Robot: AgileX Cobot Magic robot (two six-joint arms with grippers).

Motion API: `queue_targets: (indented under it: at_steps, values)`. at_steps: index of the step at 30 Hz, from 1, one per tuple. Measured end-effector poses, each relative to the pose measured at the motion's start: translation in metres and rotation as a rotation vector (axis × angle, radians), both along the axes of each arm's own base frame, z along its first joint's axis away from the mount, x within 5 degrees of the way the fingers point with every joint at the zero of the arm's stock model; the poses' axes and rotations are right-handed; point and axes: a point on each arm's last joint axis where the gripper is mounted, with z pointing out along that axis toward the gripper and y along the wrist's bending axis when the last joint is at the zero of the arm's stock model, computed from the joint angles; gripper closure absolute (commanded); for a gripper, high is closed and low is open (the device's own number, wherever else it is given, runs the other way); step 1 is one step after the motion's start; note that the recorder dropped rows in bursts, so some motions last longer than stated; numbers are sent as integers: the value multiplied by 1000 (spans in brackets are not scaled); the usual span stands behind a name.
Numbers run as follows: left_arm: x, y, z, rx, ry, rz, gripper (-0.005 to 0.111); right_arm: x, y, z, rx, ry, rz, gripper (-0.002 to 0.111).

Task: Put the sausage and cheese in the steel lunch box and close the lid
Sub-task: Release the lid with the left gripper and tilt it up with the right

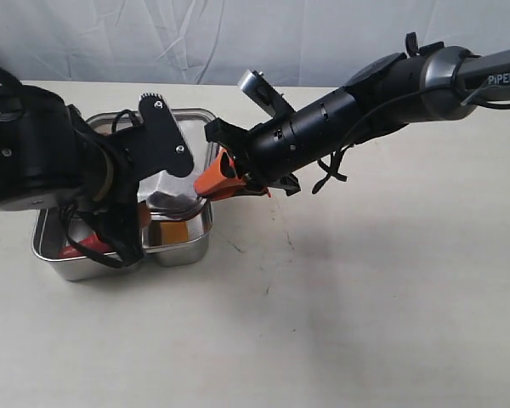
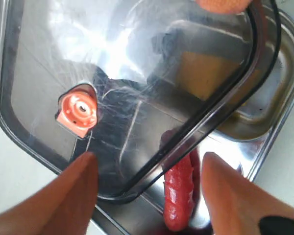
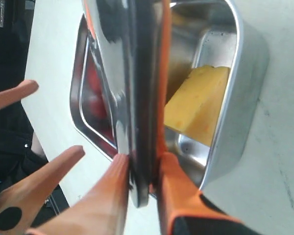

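Note:
The steel lunch box (image 1: 49,255) stands on the table at the left, under my left arm. In one compartment lies the red sausage (image 2: 179,196), and the yellow cheese (image 3: 198,105) rests in the other compartment. The dark translucent lid (image 2: 137,73), with its orange-red valve (image 2: 78,110), hangs tilted over the box. My right gripper (image 3: 139,159) is shut on the lid's edge, one finger on each face. My left gripper (image 2: 148,159) stands open just above the box, its fingers (image 2: 68,196) either side of the lid's corner and the sausage, touching neither.
The box stands near the table's left part, with pale bare tabletop (image 1: 340,306) in front and to the right. A wrinkled white cloth (image 1: 238,34) hangs behind the table. My left arm's black body (image 1: 34,153) covers much of the box in the exterior view.

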Motion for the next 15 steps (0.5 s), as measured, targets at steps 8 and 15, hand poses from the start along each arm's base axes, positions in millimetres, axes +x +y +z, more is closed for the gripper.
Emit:
queue_targets:
  at_steps: [8,15]
  values:
    - [-4,12,11,56,-21,59,48,-1,0,0,4,-2,12,109]
    - [-9,29,47,27,-182,153,48,-7,0,2,29,13,79,109]
